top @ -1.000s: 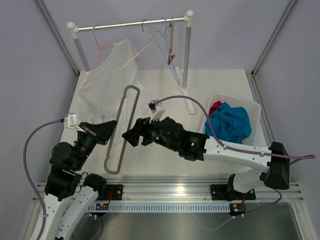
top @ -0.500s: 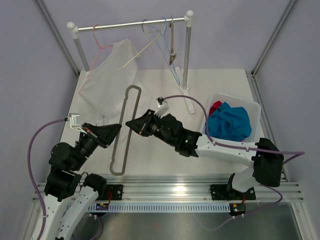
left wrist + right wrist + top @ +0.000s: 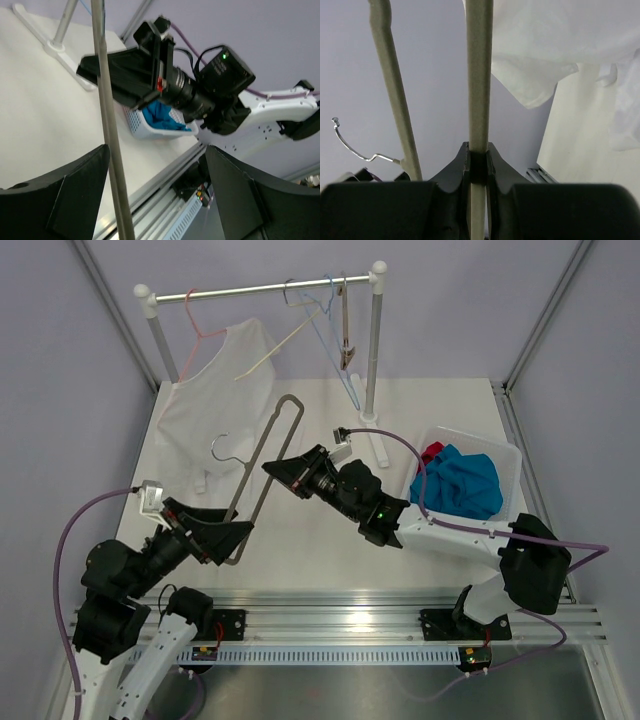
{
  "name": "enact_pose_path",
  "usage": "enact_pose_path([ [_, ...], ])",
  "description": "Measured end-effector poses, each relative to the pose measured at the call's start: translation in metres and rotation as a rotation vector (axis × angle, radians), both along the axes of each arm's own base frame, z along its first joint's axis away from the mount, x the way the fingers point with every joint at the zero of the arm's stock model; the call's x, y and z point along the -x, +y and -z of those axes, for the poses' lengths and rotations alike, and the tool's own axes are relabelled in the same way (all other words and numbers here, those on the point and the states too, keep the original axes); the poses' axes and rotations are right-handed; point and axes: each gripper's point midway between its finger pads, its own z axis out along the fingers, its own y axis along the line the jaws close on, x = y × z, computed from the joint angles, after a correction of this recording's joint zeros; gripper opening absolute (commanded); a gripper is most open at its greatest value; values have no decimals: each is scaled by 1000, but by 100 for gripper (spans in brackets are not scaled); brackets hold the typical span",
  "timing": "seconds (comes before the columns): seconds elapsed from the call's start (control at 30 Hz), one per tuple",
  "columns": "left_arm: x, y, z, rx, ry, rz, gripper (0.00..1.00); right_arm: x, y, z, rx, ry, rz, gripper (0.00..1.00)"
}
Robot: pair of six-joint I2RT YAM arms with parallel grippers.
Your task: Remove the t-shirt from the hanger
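The white t-shirt hangs from the pink hanger on the rack at the back left, and shows at the top right of the right wrist view. The hanger, a long grey loop with a metal hook, is free of the shirt and tilted up over the table. My right gripper is shut on one long bar of the hanger, which is pinched between its fingertips. My left gripper stands open around the hanger's lower end. The bar passes close to its left finger without being squeezed.
A white basket with blue and red clothes stands at the right. The clothes rack spans the back, with a pink hanger, a wooden one and blue ones on it. Its right post stands behind the hanger.
My left gripper tilted the hanger, swinging its top back and to the right, and my right gripper shut on the hanger bar. My left gripper let go, opened and drew back toward the near edge.
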Motion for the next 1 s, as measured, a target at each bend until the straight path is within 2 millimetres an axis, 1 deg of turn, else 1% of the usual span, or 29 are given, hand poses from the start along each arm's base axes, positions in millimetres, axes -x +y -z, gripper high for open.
enact_pose_path([
  [0.07, 4, 0, 5, -14, 12, 10, 78, -2, -1, -4, -25, 6, 4, 0],
  [0.1, 5, 0, 8, -22, 19, 14, 74, -2, -1, -6, -34, 9, 0, 0],
  [0.13, 6, 0, 11, -30, 27, 18, 62, -1, 0, -7, -40, 10, -5, 0],
  [0.2, 7, 0, 15, -41, 36, 24, 54, 0, 0, -9, -50, 11, -12, 0],
  [0.27, 7, 0, 19, -53, 45, 24, 36, 0, 0, -9, -53, 13, -13, 0],
  [0.33, 7, 0, 22, -62, 50, 22, 8, 1, 0, -9, -55, 13, -14, 0],
  [0.37, 6, 2, 23, -70, 52, 13, 0, 1, 0, -8, -56, 15, -14, 0],
  [0.4, 4, 4, 27, -81, 62, -8, 0, 0, -1, -8, -60, 9, -11, 3],
  [0.43, 0, 8, 32, -93, 78, -38, 0, 0, -2, -9, -59, 4, -10, 9],
  [0.47, -2, 12, 34, -102, 85, -62, 0, 0, -3, -8, -56, 0, -12, 19],
  [0.5, -3, 14, 34, -111, 85, -80, 0, 0, -3, -7, -51, -2, -16, 37],
  [0.57, -3, 22, 32, -134, 88, -117, 0, 4, -1, -5, -35, -10, -38, 46],
  [0.6, -4, 26, 28, -143, 79, -141, 0, 6, 0, -3, -20, -15, -50, 51],
  [0.63, -4, 30, 23, -150, 70, -166, 0, 8, 0, 0, -4, -21, -62, 59],
  [0.67, -5, 35, 18, -159, 62, -189, 0, 11, 0, 0, 6, -26, -76, 60],
  [0.7, -5, 40, 14, -167, 56, -213, 0, 13, 0, 1, 18, -32, -82, 64],
  [0.73, -6, 44, 10, -180, 54, -238, 0, 15, -2, 0, 32, -43, -90, 66],
  [0.77, -8, 49, 5, -189, 47, -264, 0, 18, -5, 0, 45, -52, -95, 70],
  [0.8, -10, 52, 1, -198, 43, -286, 0, 20, -9, -1, 54, -60, -96, 71],
  [0.83, -12, 54, -2, -208, 42, -300, 0, 23, -14, -3, 65, -71, -96, 76],
  [0.87, -14, 57, -3, -221, 47, -315, 0, 28, -22, -6, 72, -83, -94, 78],
  [0.9, -17, 58, -3, -241, 57, -325, 0, 32, -29, -9, 79, -100, -91, 81],
  [0.97, -24, 63, 5, -289, 93, -352, 0, 37, -45, -19, 92, -136, -74, 82],
  [1.0, -27, 65, 11, -316, 116, -364, 0, 41, -52, -29, 78, -158, -68, 83],
])
